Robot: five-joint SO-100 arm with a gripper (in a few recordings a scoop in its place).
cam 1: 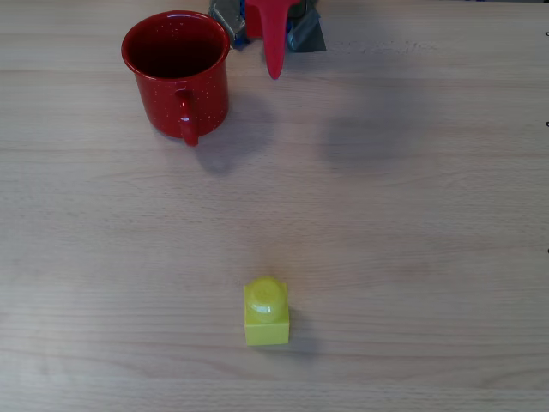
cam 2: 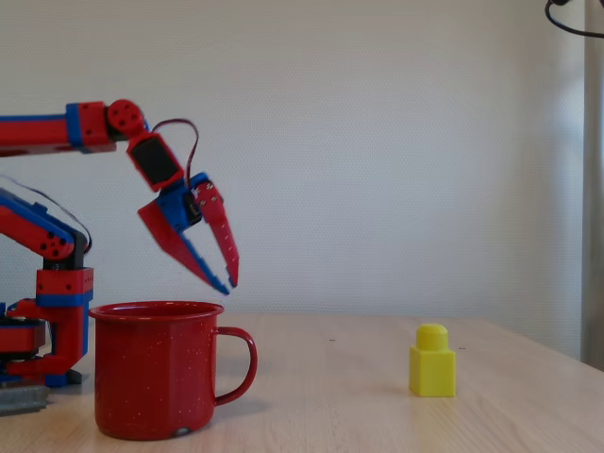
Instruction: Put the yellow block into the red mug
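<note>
— While the side camera is clearest, where is the gripper (cam 2: 227,280) standing?

— Up in the air at the left of the fixed view, above the rim of the red mug (cam 2: 156,367) and touching nothing. Its two long red fingers (cam 2: 219,234) slant down to the right, with a narrow wedge of gap between them that closes toward the tips. So it is nearly pressed together and empty.

— And from above?

— Hard to read. In the overhead view the gripper (cam 1: 274,70) comes in at the top edge as one red tapering finger, with the rest of the arm cut off by the frame. The second finger cannot be made out there.

— Where is the yellow block (cam 1: 266,312)?

— On the wooden table (cam 1: 412,215), upright with its stud on top, well apart from the mug. In the overhead view it lies low in the middle, while the red mug (cam 1: 177,73) stands at the upper left with its handle turned toward the bottom of the picture. In the fixed view the yellow block (cam 2: 432,361) is at the right.

— Anything inside the mug?

— From above its inside looks dark; nothing can be made out in it.
</note>
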